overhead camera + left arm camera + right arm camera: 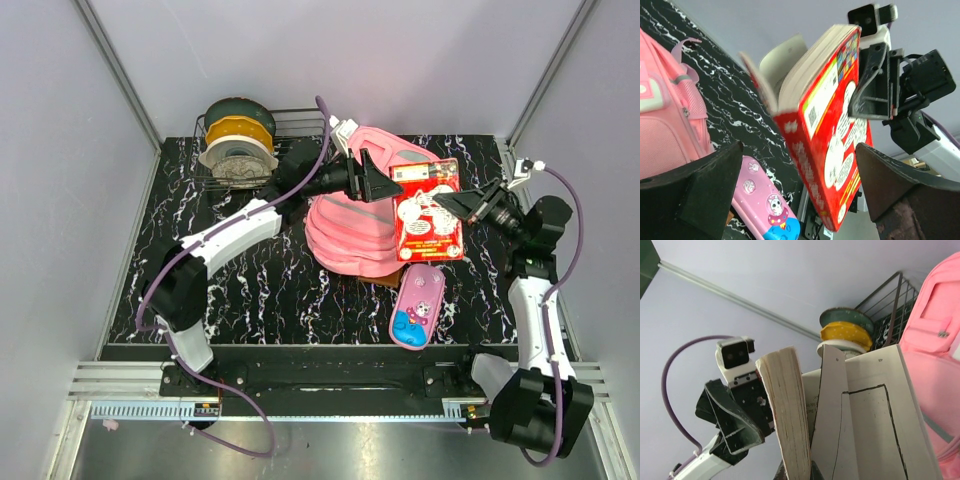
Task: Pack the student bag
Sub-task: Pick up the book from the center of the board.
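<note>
The student bag [345,230], a big soft pink backpack, lies in the middle of the table, also seen in the left wrist view [667,125] and the right wrist view [935,360]. A thick red book [428,215] hangs above its right side, partly fallen open, with loose pages fanned out [875,425]. My right gripper [445,203] is shut on the book's right edge [835,135]. My left gripper [388,180] is wide open at the book's left edge, and the book's lower corner sits between its fingers [705,185] without touching them.
A small pink pencil case [418,305] with a cartoon print lies in front of the bag, near the table's front edge [765,205]. A wire basket [300,125] with stacked dishes [238,140] stands at the back left. Grey walls close in the table.
</note>
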Robot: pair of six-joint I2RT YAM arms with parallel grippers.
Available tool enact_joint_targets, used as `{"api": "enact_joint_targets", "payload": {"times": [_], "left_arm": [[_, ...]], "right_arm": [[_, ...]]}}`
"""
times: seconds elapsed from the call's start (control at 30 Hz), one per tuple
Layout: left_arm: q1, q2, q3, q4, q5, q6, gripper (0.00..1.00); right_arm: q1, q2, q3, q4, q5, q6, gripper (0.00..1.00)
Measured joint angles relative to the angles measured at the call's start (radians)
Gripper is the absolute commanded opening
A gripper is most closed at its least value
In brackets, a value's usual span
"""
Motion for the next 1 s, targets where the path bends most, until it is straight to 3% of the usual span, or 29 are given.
{"api": "enact_joint_targets", "payload": {"times": [0.17,0.23,0.67,0.7,0.8,0.87,0.9,0.93,0.97,1.0], "left_arm": [[-0.002,0.000,0.000,0.054,0.006,-0.015,0.99],[-0.002,0.000,0.000,0.069,0.017,-0.021,0.94],[0.025,0.056,0.029,0.164,0.110,-0.082,0.54],[0.027,0.065,0.031,0.167,0.113,-0.087,0.46],[0.033,0.085,0.036,0.168,0.122,-0.099,0.36],[0.037,0.098,0.041,0.168,0.129,-0.104,0.09],[0.038,0.102,0.044,0.169,0.134,-0.113,0.00],[0.039,0.105,0.050,0.172,0.137,-0.116,0.00],[0.039,0.106,0.053,0.174,0.138,-0.119,0.00],[0.039,0.106,0.055,0.173,0.138,-0.114,0.00]], "right_arm": [[0.096,0.000,-0.019,0.013,0.009,0.006,0.00],[0.121,0.002,-0.030,0.027,0.009,0.011,0.00],[0.174,0.117,-0.032,0.153,0.004,0.028,0.00],[0.174,0.129,-0.027,0.158,0.000,0.027,0.00],[0.179,0.159,-0.013,0.165,-0.020,0.024,0.00],[0.181,0.175,-0.002,0.167,-0.029,0.019,0.00],[0.182,0.177,0.002,0.166,-0.031,0.015,0.07],[0.182,0.179,0.003,0.159,-0.024,0.003,0.14],[0.182,0.180,0.003,0.158,-0.022,-0.001,0.30],[0.182,0.180,0.007,0.152,-0.019,-0.011,0.54]]}}
